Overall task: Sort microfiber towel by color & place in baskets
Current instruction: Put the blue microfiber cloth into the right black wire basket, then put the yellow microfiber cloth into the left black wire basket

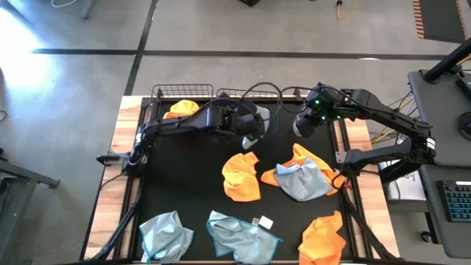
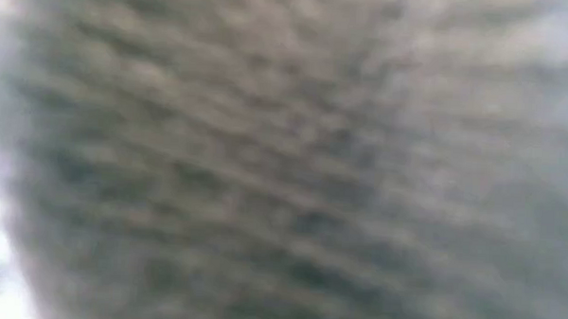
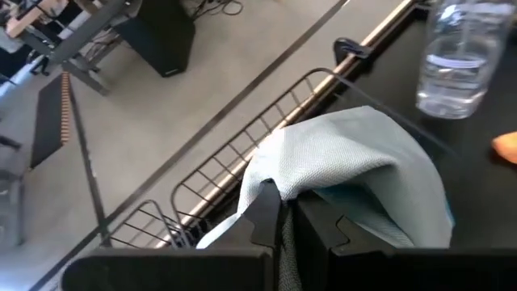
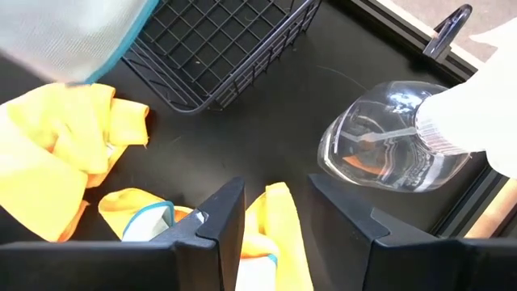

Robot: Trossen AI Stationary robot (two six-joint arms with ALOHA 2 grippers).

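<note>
Left wrist view: my left fingers (image 3: 283, 222) pinch blue towel (image 3: 355, 170), near empty basket (image 3: 242, 153). Carry over wall, drop inside. Right fingers (image 4: 279, 214) open, waiting.

Grey concrete floor (image 1: 221, 26), dark seam lines.

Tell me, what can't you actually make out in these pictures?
- Low view: the whole scene, blocked by a blurred grey woven surface against the lens.
- High view: the second basket's inside, covered by the left arm.
- High view: the left pincer tips, hidden by the pale blue towel it grips.
- Right wrist view: the spray bottle's top, cut off by the picture edge; the right pincer hangs open.
</note>
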